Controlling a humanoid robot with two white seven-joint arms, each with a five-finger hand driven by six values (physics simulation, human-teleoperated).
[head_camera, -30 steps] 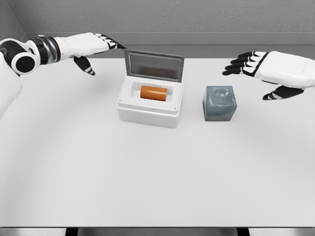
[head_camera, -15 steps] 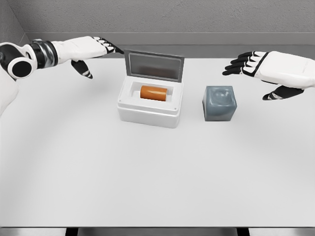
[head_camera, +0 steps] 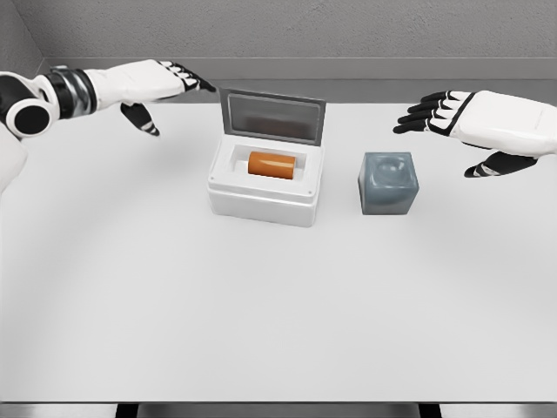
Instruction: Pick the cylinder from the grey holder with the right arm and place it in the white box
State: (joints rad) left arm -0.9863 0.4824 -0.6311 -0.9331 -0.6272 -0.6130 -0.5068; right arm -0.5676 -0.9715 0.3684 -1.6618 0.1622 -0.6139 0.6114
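Note:
An orange cylinder (head_camera: 272, 164) lies on its side inside the white box (head_camera: 263, 197), whose grey lid (head_camera: 272, 115) stands open at the back. The grey holder (head_camera: 388, 183) sits just right of the box with an empty round hollow in its top. My right hand (head_camera: 435, 113) hovers open at the far right, above and to the right of the holder, fingers spread and holding nothing. My left hand (head_camera: 178, 83) is open too, raised at the back left, its fingertips close to the lid's left corner.
The white table (head_camera: 278, 305) spreads wide in front of the box and holder. A grey wall (head_camera: 348, 35) runs along the table's far edge. The table's front edge shows at the bottom of the view.
My left hand has lifted slightly and drawn back toward the far left. The right hand, the cylinder, the box and the holder have stayed still.

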